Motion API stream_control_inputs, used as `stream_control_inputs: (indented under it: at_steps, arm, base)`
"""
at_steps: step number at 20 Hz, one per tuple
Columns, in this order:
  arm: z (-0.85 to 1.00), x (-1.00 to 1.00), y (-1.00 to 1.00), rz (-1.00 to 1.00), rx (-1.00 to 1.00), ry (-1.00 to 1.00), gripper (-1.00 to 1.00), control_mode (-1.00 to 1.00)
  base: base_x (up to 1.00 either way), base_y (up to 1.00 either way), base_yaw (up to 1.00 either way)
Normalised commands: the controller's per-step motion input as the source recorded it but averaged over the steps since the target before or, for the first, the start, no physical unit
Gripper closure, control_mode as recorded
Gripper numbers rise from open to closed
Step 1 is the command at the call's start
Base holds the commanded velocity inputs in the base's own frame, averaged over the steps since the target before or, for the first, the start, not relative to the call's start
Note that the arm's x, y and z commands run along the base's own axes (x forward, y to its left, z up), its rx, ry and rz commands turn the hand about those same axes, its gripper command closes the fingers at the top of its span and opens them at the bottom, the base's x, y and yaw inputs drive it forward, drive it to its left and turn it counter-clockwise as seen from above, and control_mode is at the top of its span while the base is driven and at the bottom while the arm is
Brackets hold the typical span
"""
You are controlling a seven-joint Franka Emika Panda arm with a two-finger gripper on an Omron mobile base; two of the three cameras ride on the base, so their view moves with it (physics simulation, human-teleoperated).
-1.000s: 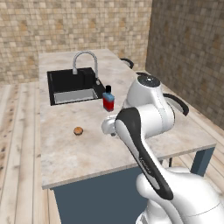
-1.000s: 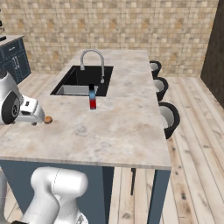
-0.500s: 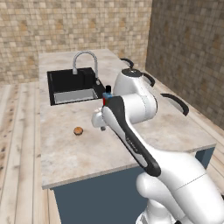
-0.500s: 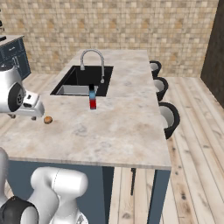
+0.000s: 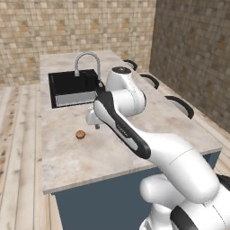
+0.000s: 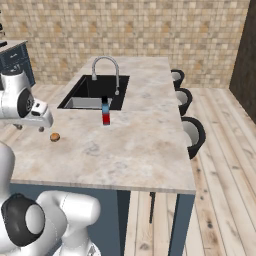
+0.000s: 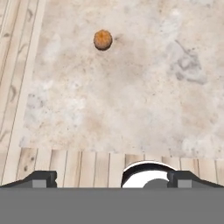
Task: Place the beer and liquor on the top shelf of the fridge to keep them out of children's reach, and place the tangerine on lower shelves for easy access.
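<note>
Since a second ago arm has swung left and farther across the tabletop (image 5: 67, 152); pincer (image 5: 97, 127) now hangs above the surface just right of the tangerine (image 5: 80, 134), fingers (image 7: 43, 178) apart, nothing between them. Tabletop: pale mottled stone island, plank floor around, tan brick walls. Tangerine lies alone on bare stone, toward left edge. Liquor (image 6: 105, 112) upright at near rim of black sink (image 6: 92, 92), faucet (image 6: 106, 70) behind. Three dark stools (image 6: 192, 136) along right side
</note>
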Motion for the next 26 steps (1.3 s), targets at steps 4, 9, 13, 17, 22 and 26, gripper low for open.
stream_control_inputs:
  at_steps: [4, 9, 13, 17, 22, 26]
  arm:
    - [-0.28, 0.39, 0.23, 0.00, 0.00, 0.01, -1.00, -1.00]
    - [-0.39, 0.36, 0.22, 0.00, 0.00, 0.00, -1.00, -1.00]
    - [-0.44, 0.32, 0.21, 0.00, 0.00, 0.00, -1.00, -1.00]
    - [-0.46, 0.32, 0.19, 0.00, 0.00, 0.00, -1.00, -1.00]
    - [-0.44, 0.33, 0.16, 0.00, 0.00, 0.00, -1.00, -1.00]
    - [-0.32, 0.36, 0.03, 0.00, 0.00, 0.00, -1.00, -1.00]
  base:
    - [0.00, 0.00, 0.00]
    - [0.00, 0.00, 0.00]
    - [0.00, 0.00, 0.00]
    - [0.00, 0.00, 0.00]
    - [0.00, 0.00, 0.00]
    - [0.00, 0.00, 0.00]
